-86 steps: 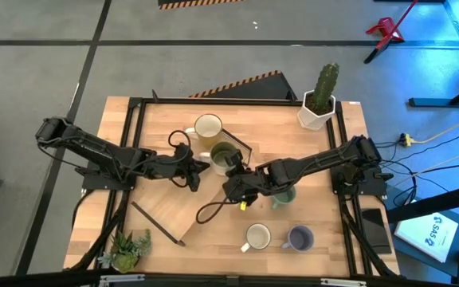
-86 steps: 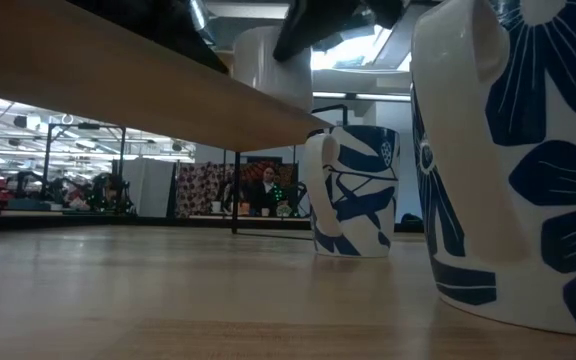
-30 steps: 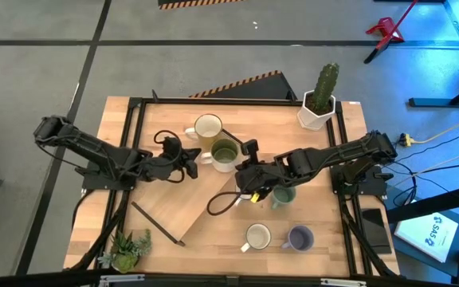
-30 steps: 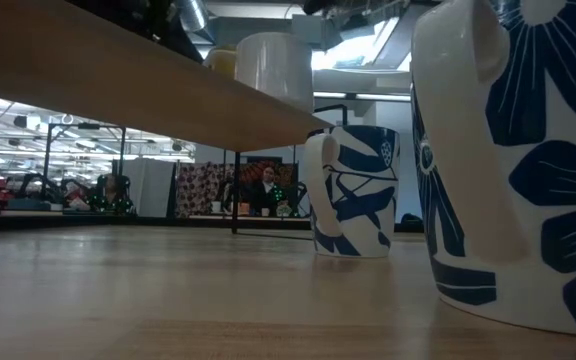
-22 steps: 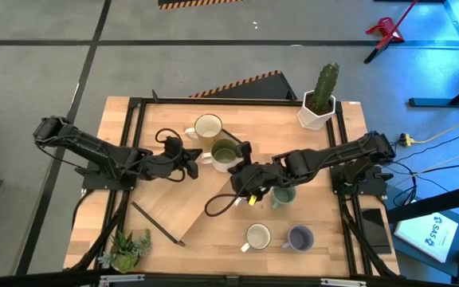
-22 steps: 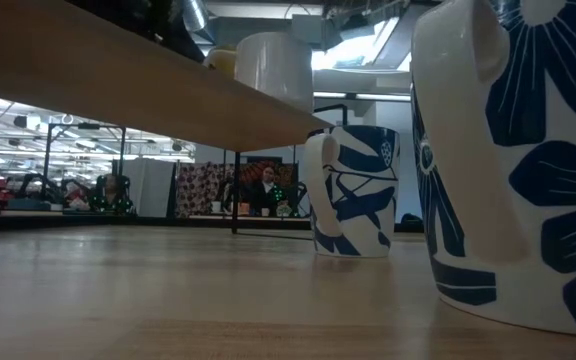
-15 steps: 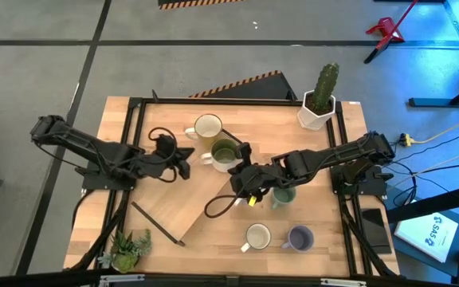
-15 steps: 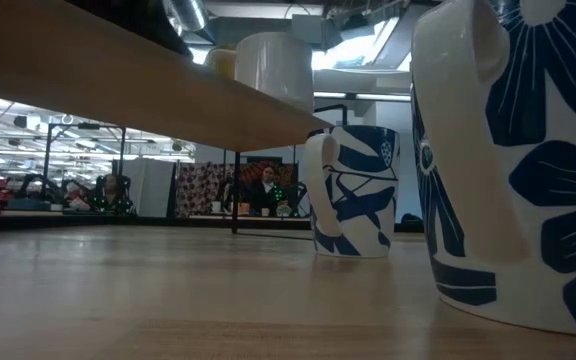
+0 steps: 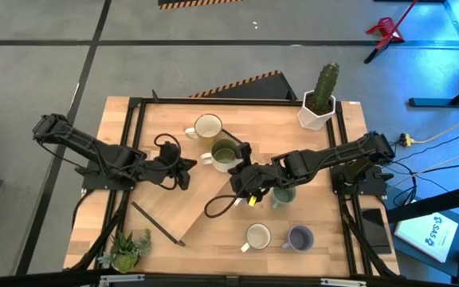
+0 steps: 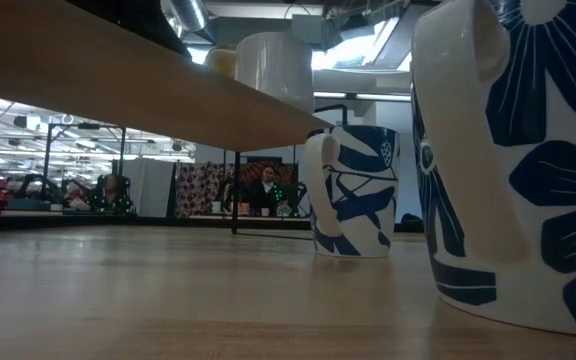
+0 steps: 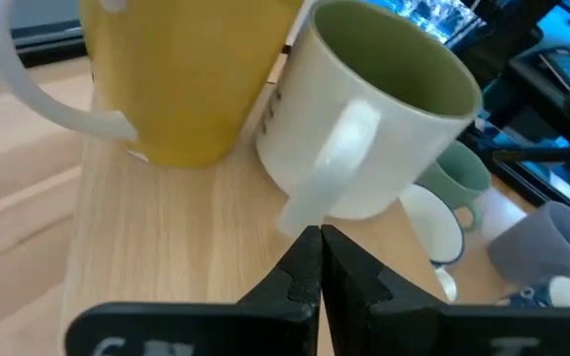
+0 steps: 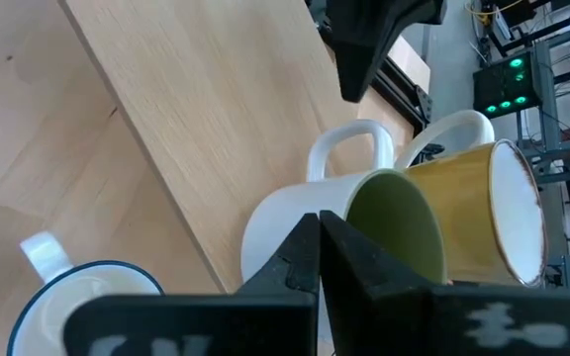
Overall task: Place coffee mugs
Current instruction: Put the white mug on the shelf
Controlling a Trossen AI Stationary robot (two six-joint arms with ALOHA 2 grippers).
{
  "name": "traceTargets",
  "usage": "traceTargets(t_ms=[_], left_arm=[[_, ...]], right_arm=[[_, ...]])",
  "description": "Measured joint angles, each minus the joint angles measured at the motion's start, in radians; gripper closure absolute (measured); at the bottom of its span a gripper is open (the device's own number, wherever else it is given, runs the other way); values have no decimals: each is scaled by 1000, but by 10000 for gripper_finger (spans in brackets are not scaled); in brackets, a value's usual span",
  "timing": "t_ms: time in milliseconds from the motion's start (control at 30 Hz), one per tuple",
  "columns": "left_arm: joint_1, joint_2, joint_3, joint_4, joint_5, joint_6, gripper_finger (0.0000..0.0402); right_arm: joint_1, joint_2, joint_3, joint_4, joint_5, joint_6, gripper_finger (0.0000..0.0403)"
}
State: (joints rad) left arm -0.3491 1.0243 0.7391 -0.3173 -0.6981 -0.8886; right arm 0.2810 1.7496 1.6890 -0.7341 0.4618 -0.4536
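Pale wood makes up the desk [image 9: 174, 209], where a raised plank carries the yellow mug [image 9: 207, 127] at the far side and the olive-lined mug [image 9: 224, 153] just beside it, toward the near right. The teal mug [image 9: 283, 194] sits right of centre, with a white mug [image 9: 257, 236] and the lavender mug [image 9: 300, 237] near the front edge. The right hand [image 9: 242, 177], fingers pressed together and holding nothing, sits just beside the olive-lined mug; a careless sweep could well knock it into the yellow mug or off the plank. The left hand [image 9: 183, 166], likewise closed and empty, waits left of that mug's handle. A loose cable [image 9: 217, 205] by the right hand might snag. The cactus pot [image 9: 318, 108] stands well apart, far right.
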Motion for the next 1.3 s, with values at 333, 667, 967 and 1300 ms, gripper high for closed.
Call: traceTargets(t_ms=[333, 667, 967, 1300], left_arm=[[9, 5, 0, 37, -49, 8, 402], [23, 5, 0, 54, -52, 8, 402], [87, 5, 0, 104, 16, 70, 402], [116, 37, 0, 191, 65, 114, 402]], right_arm=[[0, 0, 0, 0, 1, 1, 403], [0, 0, 0, 0, 27, -3, 403], [0, 0, 0, 0, 28, 0, 403], [0, 0, 0, 9, 52, 1, 403]])
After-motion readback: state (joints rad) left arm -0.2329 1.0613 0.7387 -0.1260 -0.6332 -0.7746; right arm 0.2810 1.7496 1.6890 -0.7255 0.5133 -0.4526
